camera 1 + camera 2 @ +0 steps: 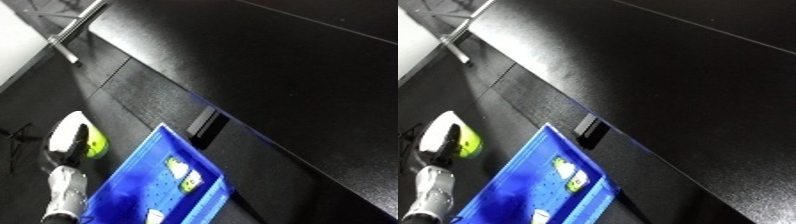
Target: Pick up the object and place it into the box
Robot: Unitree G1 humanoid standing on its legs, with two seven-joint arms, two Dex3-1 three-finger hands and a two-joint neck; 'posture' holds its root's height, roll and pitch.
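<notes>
we see a strongly tilted scene with the blue bin (151, 187) at the bottom middle, its perforated floor facing us and white and yellow-green objects lying in it, and we take it as our landmark. just left of the bin's upper corner, one white and silver forearm (67, 192) rises from the lower edge, ending in a black robot hand (76, 141). we take it for the left robot hand, since it comes in on the left side of both views. its fingers are curled round a white and yellow-green object (97, 142), which looks longish, like those in the bin, though we cannot tell its exact shape. the object sits in that grasp beside the bin, outside its walls and not over its opening, near the bin's top left edge. above and to the right of the bin stretches the broad dark desk (266, 75), with a small dark block (203, 127) touching or just next to the bin's upper right rim; we cannot tell which. far beyond the bin, toward the upper left corner, a grey metal bar (75, 25) crosses a pale patch of floor. the right robot hand shows in neither view.
</notes>
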